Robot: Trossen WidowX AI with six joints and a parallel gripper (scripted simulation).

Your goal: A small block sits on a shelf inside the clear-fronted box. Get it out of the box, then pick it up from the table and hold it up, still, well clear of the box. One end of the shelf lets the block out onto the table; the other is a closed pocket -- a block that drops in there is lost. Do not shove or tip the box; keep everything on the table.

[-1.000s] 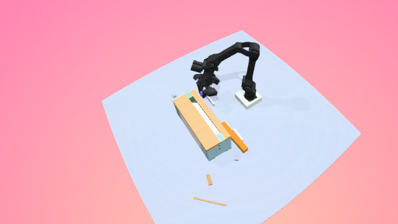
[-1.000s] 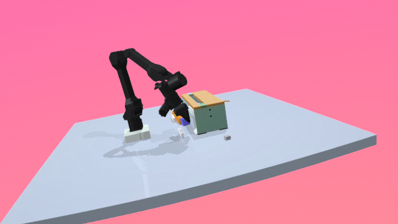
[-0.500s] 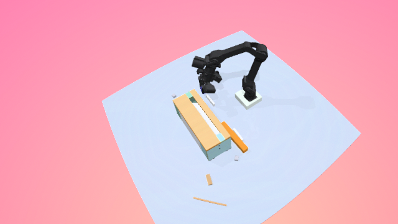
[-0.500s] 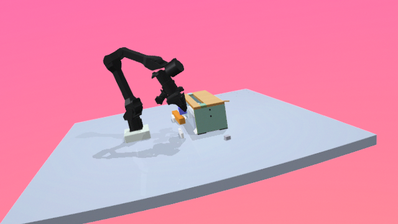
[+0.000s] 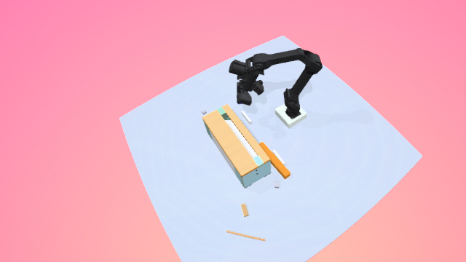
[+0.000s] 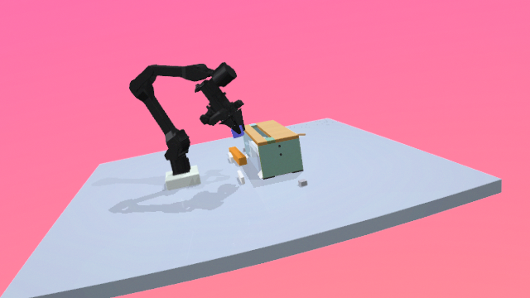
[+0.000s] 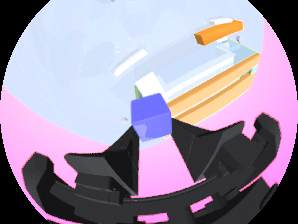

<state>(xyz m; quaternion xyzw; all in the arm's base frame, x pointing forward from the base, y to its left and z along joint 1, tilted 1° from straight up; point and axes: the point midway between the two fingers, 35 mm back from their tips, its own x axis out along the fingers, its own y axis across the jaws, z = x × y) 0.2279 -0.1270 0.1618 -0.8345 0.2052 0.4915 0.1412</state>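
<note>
The small blue block (image 6: 235, 133) (image 7: 151, 117) is off the table, held between the fingertips of my gripper (image 6: 238, 131) (image 7: 152, 123). My gripper is shut on it. In the top view the block is hidden behind the arm's hand. The box (image 5: 226, 140) (image 6: 281, 159) (image 7: 215, 95) stands upright, with a wooden top and a long slot in it. In the exterior view the block appears just left of the box's top edge, at about that height; the exact gap cannot be told. In the wrist view the block overlaps the near end of the box.
An orange bar (image 5: 274, 160) (image 6: 238, 156) (image 7: 219, 32) lies along the box's robot side, by a white strip (image 5: 279, 156). Another white strip (image 5: 246, 117) (image 6: 241, 177) (image 7: 131, 62) lies nearer the gripper. Small grey blocks (image 5: 204, 112) (image 5: 277, 185) and wooden pieces (image 5: 245, 209) (image 5: 245, 236) lie around the box.
</note>
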